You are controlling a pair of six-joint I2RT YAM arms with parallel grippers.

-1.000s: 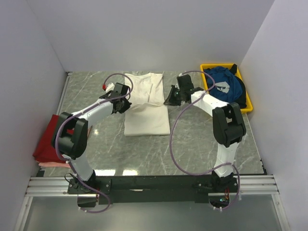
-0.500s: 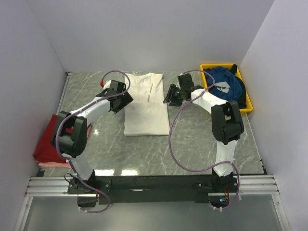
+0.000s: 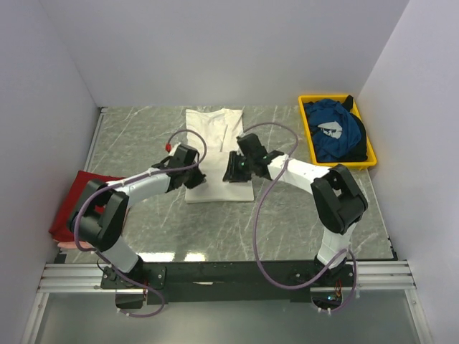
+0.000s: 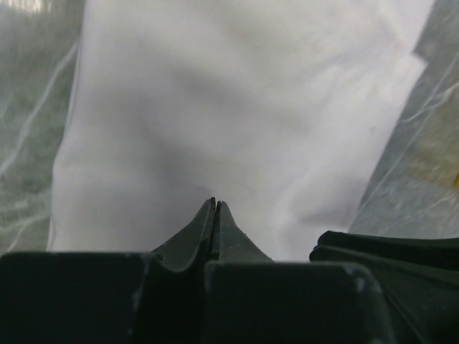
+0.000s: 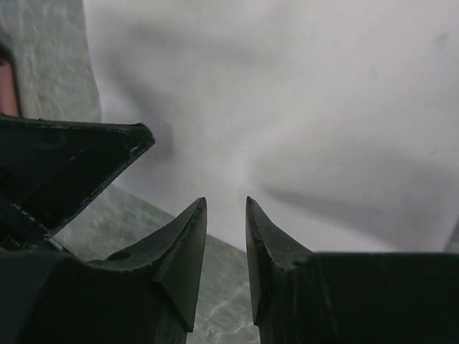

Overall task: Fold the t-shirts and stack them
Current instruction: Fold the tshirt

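The cream-white t-shirt (image 3: 215,129) lies flat as a long folded strip in the middle of the table. Both grippers hang over its near end. My left gripper (image 3: 195,179) is shut, fingertips pressed together just above the white cloth (image 4: 237,107), and nothing shows between them. My right gripper (image 3: 231,170) stands open by a narrow gap at the shirt's near edge (image 5: 287,93), nothing in it. The dark red t-shirt (image 3: 72,204) lies folded at the table's left edge. The blue t-shirt (image 3: 333,132) with a white print sits bunched in the tray.
A yellow plastic tray (image 3: 306,127) holds the blue shirt at the back right. White walls close in the left, back and right of the grey marble table (image 3: 287,215). My two grippers are close together; the right one (image 4: 380,247) shows in the left wrist view.
Both grippers have come from the shirt's sides at mid-length down and inward over its near end. The left one opened and shut again; the right one went from shut to open.
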